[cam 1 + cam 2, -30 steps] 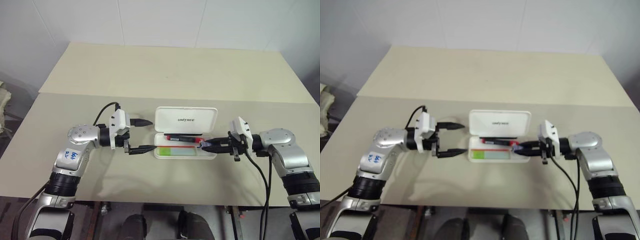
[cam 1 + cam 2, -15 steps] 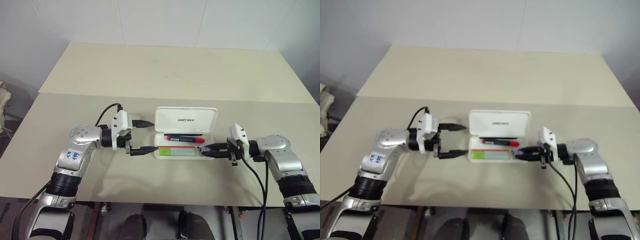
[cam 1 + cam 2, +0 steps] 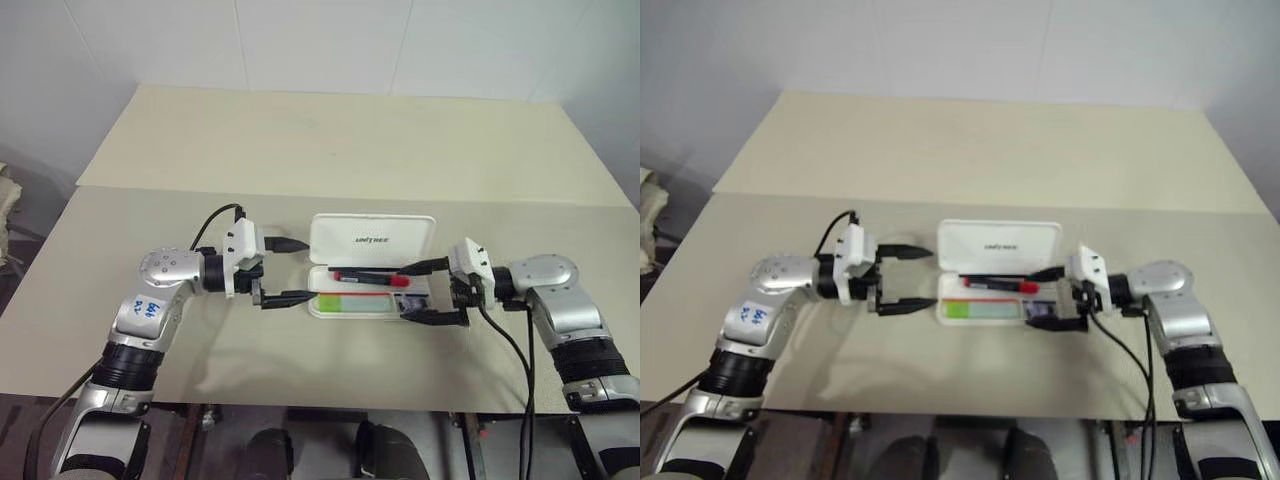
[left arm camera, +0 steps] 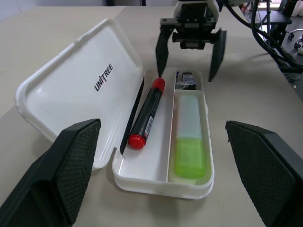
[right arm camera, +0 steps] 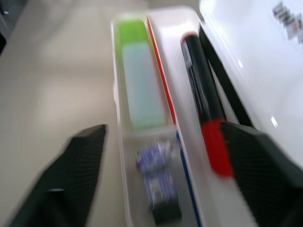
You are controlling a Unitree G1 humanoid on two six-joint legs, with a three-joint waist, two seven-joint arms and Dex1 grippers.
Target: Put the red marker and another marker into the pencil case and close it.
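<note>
The white pencil case (image 3: 372, 239) lies open mid-table, its lid with dark lettering tilted up at the back. The red marker (image 3: 368, 277) lies in the tray's rear compartment, red cap toward the right. Another marker, the light-green highlighter (image 3: 355, 302), lies in the front compartment. My left gripper (image 3: 303, 270) is open just off the case's left end, touching nothing. My right gripper (image 3: 407, 293) is open at the case's right end, one finger over the back corner and one over the front corner, with nothing held.
A small dark blue thing (image 4: 185, 80) sits in the right end of the tray's front compartment. The table (image 3: 300, 150) stretches far behind the case, with a seam across it. Its front edge (image 3: 300, 405) runs close below both arms.
My right gripper was shut with its tip at the case's right end; it shifted a little to the left, then opened wide. The left gripper and both markers stayed put.
</note>
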